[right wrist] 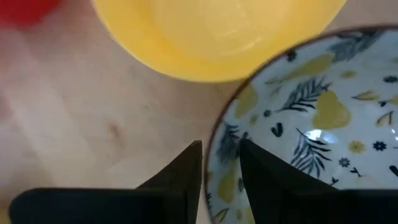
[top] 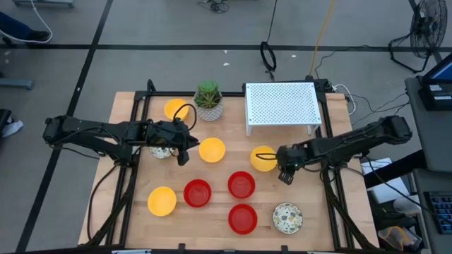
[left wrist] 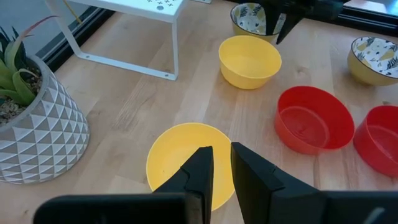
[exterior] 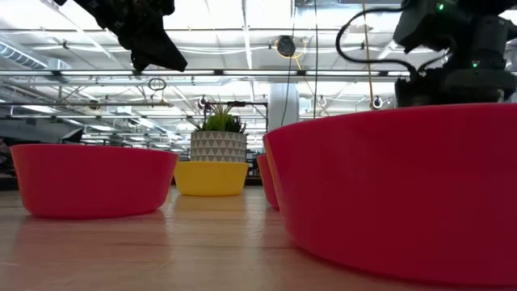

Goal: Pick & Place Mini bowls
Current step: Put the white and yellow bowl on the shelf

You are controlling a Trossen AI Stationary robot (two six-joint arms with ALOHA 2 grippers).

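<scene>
Several mini bowls stand on the wooden table: yellow ones (top: 212,149), (top: 263,158), (top: 176,109), (top: 162,201); three red (top: 197,192), (top: 241,185), (top: 243,218); patterned cream ones (top: 287,217), (top: 161,150). My left gripper (left wrist: 221,155) hovers above the table over the near yellow bowl (left wrist: 186,155), fingers almost together, touching nothing. My right gripper (top: 286,169) is part open at another patterned bowl (right wrist: 311,124), right beside a yellow bowl (right wrist: 217,31). In the high view that bowl is hidden under the gripper. My right gripper straddles the patterned bowl's rim (right wrist: 219,127), one finger inside the bowl (right wrist: 261,174) and one outside (right wrist: 183,171), coming from above and pointing down. The rim shows in front of the neighbouring yellow bowl's edge. Whether the bowl is off the table I cannot tell.
A potted plant (top: 208,101) and a white perforated rack (top: 281,106) stand near the far edge. Bare wood lies between the yellow bowl in the middle and the red bowls. In the low view a red bowl (exterior: 396,194) hides the right gripper's fingers.
</scene>
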